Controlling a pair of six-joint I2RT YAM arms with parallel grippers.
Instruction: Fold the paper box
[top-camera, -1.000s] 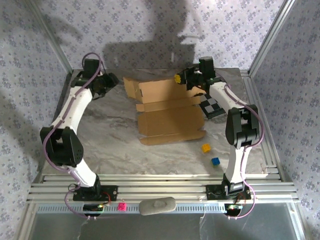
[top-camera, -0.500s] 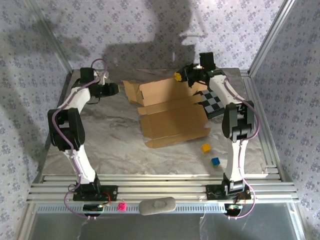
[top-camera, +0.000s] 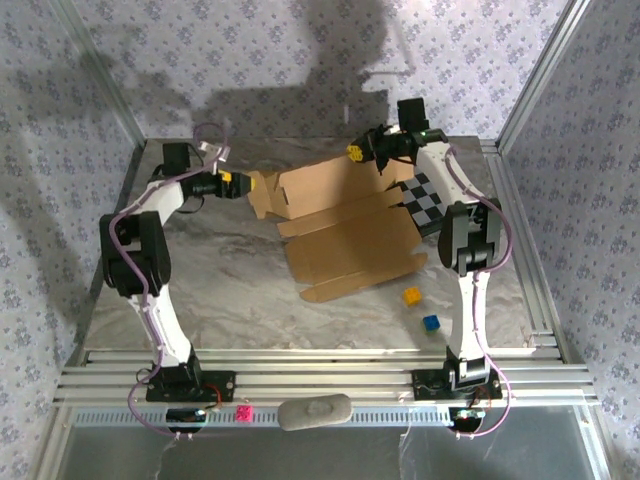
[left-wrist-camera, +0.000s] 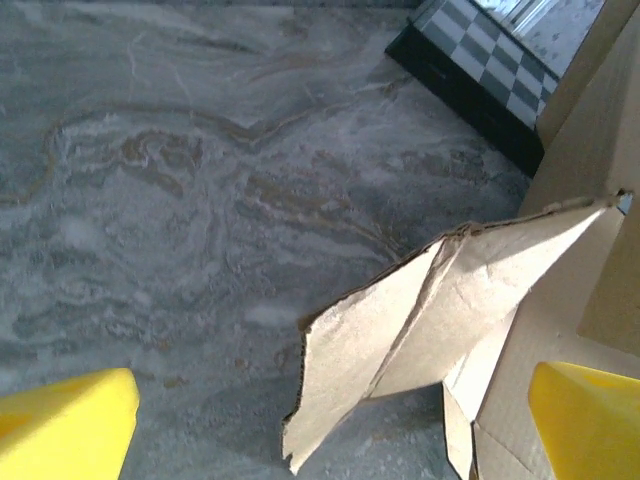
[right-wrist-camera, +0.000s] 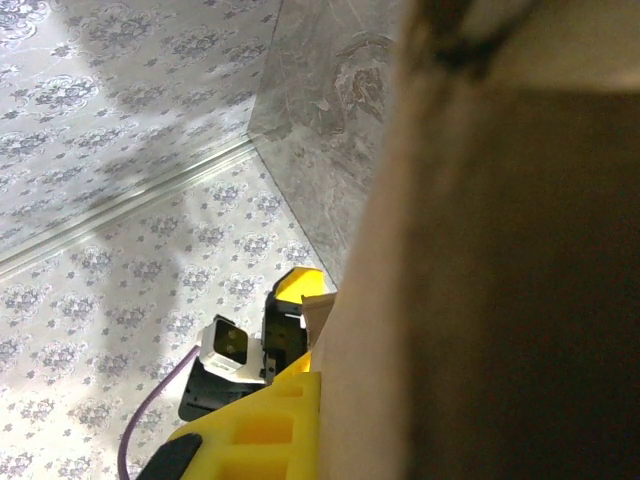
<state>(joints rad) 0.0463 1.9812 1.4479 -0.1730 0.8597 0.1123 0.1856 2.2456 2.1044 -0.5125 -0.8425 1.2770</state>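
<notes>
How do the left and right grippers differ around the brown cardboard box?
The left gripper is open, jaws wide at the brown cardboard box's left flap, pinching nothing; the right gripper is shut on the box's raised far edge. The left sits at the box's left side, the right near the middle of its far edge. Both have yellow fingers.

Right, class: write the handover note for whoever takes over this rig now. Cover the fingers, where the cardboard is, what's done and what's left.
Left gripper: fingers open, straddling the loose left flap of the brown die-cut cardboard box without gripping it.
Right gripper: shut on the top edge of the box's back panel.
Done: the back panel stands raised; the front part lies flat on the marble table.
Left: fold in the side flaps, raise the remaining walls, close the box.
</notes>
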